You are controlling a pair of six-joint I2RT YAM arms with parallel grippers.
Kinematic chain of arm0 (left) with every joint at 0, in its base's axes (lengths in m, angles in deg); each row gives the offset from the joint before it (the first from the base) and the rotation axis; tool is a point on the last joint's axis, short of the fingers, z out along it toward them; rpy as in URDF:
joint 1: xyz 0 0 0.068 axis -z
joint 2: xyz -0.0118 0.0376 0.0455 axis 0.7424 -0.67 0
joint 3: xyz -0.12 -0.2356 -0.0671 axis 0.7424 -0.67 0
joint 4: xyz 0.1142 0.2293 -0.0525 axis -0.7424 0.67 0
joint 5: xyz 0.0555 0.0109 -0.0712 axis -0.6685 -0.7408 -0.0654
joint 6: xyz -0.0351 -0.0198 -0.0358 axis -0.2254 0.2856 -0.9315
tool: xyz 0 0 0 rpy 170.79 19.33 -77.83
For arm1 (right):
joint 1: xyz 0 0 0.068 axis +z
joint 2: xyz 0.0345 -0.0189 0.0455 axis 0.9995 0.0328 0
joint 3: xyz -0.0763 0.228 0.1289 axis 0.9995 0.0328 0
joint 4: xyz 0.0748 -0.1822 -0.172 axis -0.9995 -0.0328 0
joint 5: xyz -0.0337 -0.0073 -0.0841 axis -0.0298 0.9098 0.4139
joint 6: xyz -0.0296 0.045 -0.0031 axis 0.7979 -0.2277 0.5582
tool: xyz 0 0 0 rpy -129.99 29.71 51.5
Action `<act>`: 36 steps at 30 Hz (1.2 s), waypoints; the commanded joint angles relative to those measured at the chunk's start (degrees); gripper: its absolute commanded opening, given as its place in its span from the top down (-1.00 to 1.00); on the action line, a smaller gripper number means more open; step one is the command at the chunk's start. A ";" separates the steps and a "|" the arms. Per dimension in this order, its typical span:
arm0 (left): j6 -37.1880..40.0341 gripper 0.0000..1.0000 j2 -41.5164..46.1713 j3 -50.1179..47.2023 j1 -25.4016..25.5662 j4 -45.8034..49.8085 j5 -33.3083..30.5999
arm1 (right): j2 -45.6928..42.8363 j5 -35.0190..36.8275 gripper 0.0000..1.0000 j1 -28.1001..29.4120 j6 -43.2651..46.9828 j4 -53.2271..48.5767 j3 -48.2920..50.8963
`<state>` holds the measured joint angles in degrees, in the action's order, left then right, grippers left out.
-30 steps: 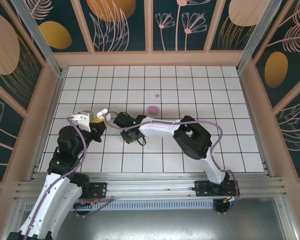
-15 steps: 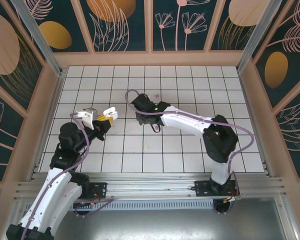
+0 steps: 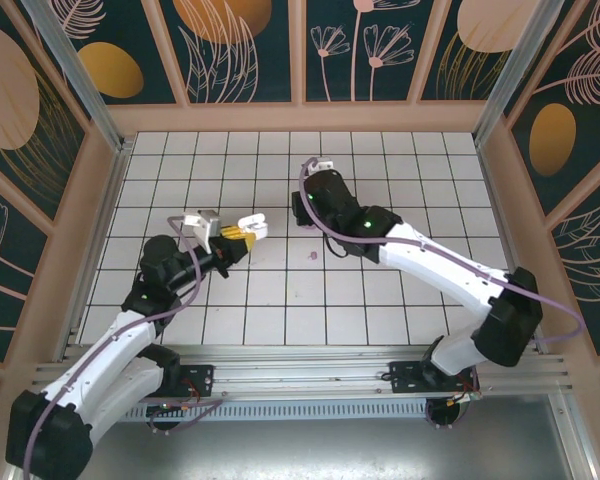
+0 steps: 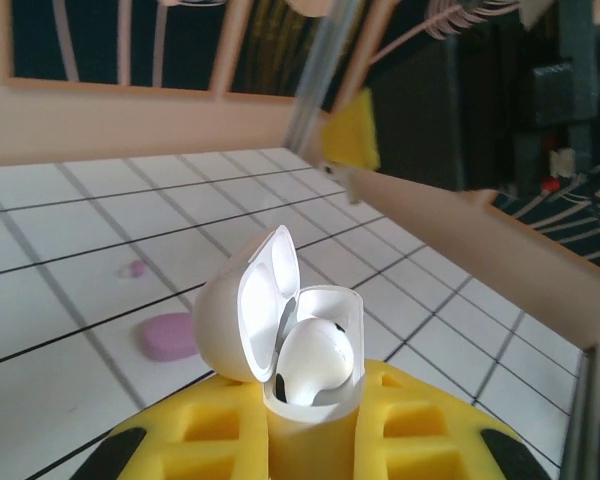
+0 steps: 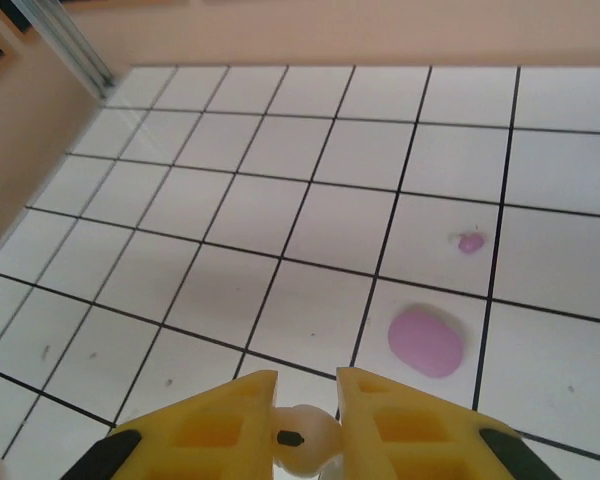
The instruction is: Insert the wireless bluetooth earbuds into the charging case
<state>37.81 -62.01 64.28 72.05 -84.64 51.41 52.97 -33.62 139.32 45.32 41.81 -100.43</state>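
Observation:
My left gripper (image 4: pixel 310 425) is shut on a white charging case (image 4: pixel 325 300), held upright with its lid open. One white earbud (image 4: pixel 315 360) sits in the case. From above, the left gripper (image 3: pixel 238 234) and the case (image 3: pixel 253 225) hang over the left-middle tiles. My right gripper (image 5: pixel 306 378) is shut on a second white earbud (image 5: pixel 305 435), raised above the floor and facing the back wall. The right arm's wrist (image 3: pixel 325 190) is right of and behind the case, well apart from it.
A closed lilac case (image 5: pixel 426 342) lies on the tiles ahead and right of my right gripper, a lilac earbud (image 5: pixel 470 241) just beyond it. Another lilac earbud (image 3: pixel 313 256) lies mid-floor. Peach walls (image 5: pixel 280 30) ring the tiled floor.
The right arm has swung from beside the left gripper toward the back and right. The left gripper has carried the open case to the right. A lilac earbud on the mid-floor is uncovered.

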 commanded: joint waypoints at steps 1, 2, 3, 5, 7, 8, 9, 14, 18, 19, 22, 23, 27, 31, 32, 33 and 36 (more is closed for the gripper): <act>3.20 1.00 -1.46 0.69 4.00 -11.22 -3.94 | -4.97 -0.41 0.59 -0.03 2.60 9.40 4.64; 3.66 1.00 -2.18 0.81 4.70 -12.39 -4.81 | -6.12 -0.70 0.59 0.04 2.86 10.76 5.73; 4.37 1.00 -2.97 1.07 5.32 -13.36 -5.96 | -7.35 -0.94 0.59 0.09 3.20 12.30 6.93; 5.93 1.00 -4.55 2.27 6.33 -13.71 -7.79 | -9.56 -1.88 0.59 0.14 4.09 14.63 8.81; 7.31 1.00 -6.10 3.52 6.90 -14.08 -8.56 | -11.10 -3.14 0.59 0.11 5.27 16.12 10.11; 7.69 1.00 -6.85 3.99 7.16 -14.55 -8.87 | -11.57 -3.59 0.59 0.14 5.77 16.38 10.31; 7.96 1.00 -7.51 4.35 7.27 -14.77 -9.03 | -11.85 -3.86 0.59 0.11 6.04 16.35 10.36; 8.51 1.00 -10.40 6.51 8.24 -14.42 -10.09 | -13.13 -6.54 0.60 0.20 7.42 17.67 11.07; 8.10 1.00 -12.23 7.51 8.87 -15.01 -9.74 | -13.45 -9.18 0.60 0.31 8.56 19.21 11.51; 8.16 1.00 -12.62 7.67 9.07 -15.03 -9.72 | -13.26 -9.54 0.60 0.35 8.91 19.30 11.47; 8.41 1.00 -13.56 8.24 9.65 -14.98 -9.48 | -12.32 -10.34 0.60 0.41 9.65 19.17 10.98; 8.42 1.00 -13.78 8.36 9.78 -14.95 -9.38 | -12.09 -10.48 0.60 0.39 9.72 19.09 10.88; 7.99 1.00 -14.39 8.70 9.99 -15.19 -8.87 | -10.90 -11.82 0.60 0.40 9.78 19.39 10.25; 7.55 1.00 -14.59 9.07 10.11 -15.30 -8.42 | -9.49 -13.40 0.60 0.40 9.22 19.34 9.89; 7.38 1.00 -14.54 9.00 10.13 -15.38 -8.47 | -9.27 -13.74 0.60 0.44 9.02 19.42 9.89; 7.29 1.00 -14.51 9.08 10.12 -15.39 -8.58 | -8.93 -14.06 0.60 0.40 8.80 19.56 9.97; 7.06 1.00 -14.19 9.01 10.14 -15.30 -8.52 | -8.22 -14.70 0.60 0.44 8.40 19.67 9.97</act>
<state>45.02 -76.46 71.47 81.80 -97.16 41.93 44.28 -46.40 139.47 54.21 59.10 -89.50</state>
